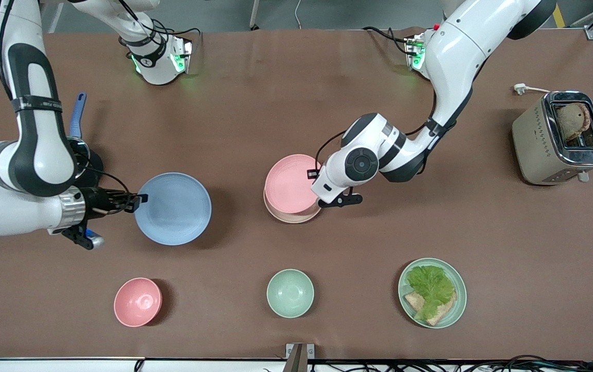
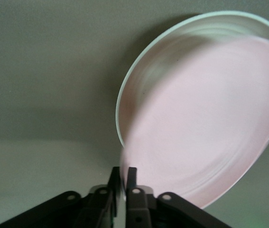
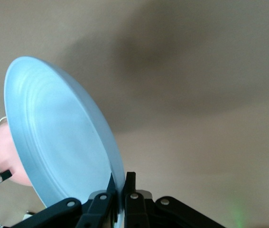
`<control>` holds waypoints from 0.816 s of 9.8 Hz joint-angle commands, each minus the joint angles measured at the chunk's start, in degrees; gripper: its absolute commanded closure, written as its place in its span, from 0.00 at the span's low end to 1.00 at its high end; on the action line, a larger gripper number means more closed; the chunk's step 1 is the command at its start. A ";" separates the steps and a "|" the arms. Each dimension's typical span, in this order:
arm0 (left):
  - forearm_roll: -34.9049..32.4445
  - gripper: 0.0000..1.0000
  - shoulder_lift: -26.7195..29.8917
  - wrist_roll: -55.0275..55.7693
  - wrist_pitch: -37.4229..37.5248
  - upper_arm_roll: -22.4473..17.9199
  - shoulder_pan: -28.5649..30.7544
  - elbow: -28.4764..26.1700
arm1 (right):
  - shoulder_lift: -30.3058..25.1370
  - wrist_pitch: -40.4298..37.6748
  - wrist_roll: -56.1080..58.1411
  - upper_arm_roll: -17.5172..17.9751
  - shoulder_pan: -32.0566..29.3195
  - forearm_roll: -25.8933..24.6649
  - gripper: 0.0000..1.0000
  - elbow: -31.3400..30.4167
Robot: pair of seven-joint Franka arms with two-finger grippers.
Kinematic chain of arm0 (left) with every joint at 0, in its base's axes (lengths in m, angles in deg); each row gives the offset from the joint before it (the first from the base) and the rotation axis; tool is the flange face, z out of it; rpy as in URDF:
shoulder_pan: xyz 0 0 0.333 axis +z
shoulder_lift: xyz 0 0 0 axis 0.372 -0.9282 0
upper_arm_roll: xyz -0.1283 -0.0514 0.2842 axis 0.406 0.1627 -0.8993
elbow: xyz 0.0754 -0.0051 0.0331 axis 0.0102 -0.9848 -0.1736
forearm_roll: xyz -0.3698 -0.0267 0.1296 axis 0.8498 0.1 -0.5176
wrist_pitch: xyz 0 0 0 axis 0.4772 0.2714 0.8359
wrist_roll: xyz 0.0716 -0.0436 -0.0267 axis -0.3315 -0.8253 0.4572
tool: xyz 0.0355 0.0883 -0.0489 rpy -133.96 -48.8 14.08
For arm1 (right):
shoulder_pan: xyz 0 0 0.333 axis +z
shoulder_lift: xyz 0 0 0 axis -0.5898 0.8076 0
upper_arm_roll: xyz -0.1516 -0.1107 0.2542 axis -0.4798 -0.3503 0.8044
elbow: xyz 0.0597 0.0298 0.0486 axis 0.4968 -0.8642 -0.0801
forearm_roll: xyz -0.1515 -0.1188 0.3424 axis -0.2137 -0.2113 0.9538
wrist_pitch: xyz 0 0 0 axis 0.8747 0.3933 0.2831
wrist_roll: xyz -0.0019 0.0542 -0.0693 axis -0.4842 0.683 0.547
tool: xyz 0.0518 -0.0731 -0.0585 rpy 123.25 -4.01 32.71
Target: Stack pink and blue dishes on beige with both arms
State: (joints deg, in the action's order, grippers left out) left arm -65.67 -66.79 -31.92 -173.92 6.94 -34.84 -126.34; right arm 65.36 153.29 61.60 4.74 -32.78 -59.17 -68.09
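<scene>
The pale pink plate [image 1: 290, 182] sits directly over the beige plate [image 1: 287, 217], whose rim shows under its nearer edge; I cannot tell whether they touch. My left gripper [image 1: 313, 175] is shut on the pink plate's rim at the side toward the left arm's end. The left wrist view shows the pink plate [image 2: 205, 118] with my left gripper [image 2: 123, 175] pinching its rim. Toward the right arm's end, my right gripper [image 1: 140, 198] is shut on the rim of the light blue plate [image 1: 173, 208], which casts a shadow on the table. The right wrist view shows the blue plate [image 3: 58, 137] tilted in my right gripper [image 3: 120, 183].
A pink bowl [image 1: 138, 301], a mint-green bowl [image 1: 290, 293] and a mint-green plate [image 1: 457, 305] with lettuce and bread lie along the near edge. A toaster [image 1: 560, 137] holding bread stands at the left arm's end. A blue handle [image 1: 77, 113] shows beside the right arm.
</scene>
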 commanded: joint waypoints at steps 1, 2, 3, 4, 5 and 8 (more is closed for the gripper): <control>-1.51 0.33 -2.30 2.23 -0.87 -0.35 -0.10 2.45 | -2.19 1.47 -2.83 2.66 -0.64 -0.95 0.99 -1.90; -1.60 0.08 -1.78 1.80 -1.40 -0.35 0.25 2.54 | -2.37 1.75 -4.14 4.32 -0.72 -0.95 0.99 -1.91; -3.95 0.00 0.31 1.19 -1.31 -0.44 1.12 2.37 | -2.81 1.92 -6.77 6.07 -0.72 -0.87 0.99 -2.43; -7.63 0.00 4.51 -0.04 -0.01 -0.52 2.26 0.45 | -3.25 2.18 -8.97 9.05 -0.81 -0.52 0.99 -3.30; -11.75 0.00 9.08 -2.92 0.53 -3.05 2.62 -1.22 | -3.69 4.71 -11.08 11.69 -0.72 -0.51 0.99 -4.96; -11.62 0.00 25.77 -19.41 0.53 -13.15 3.50 -10.18 | -6.06 23.04 -17.76 23.62 -0.81 -0.16 0.99 -15.77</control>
State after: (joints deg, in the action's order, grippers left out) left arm -76.88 -49.81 -45.75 -172.67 -2.44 -31.99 -128.03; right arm 62.72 169.93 46.85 23.42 -32.71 -59.16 -77.14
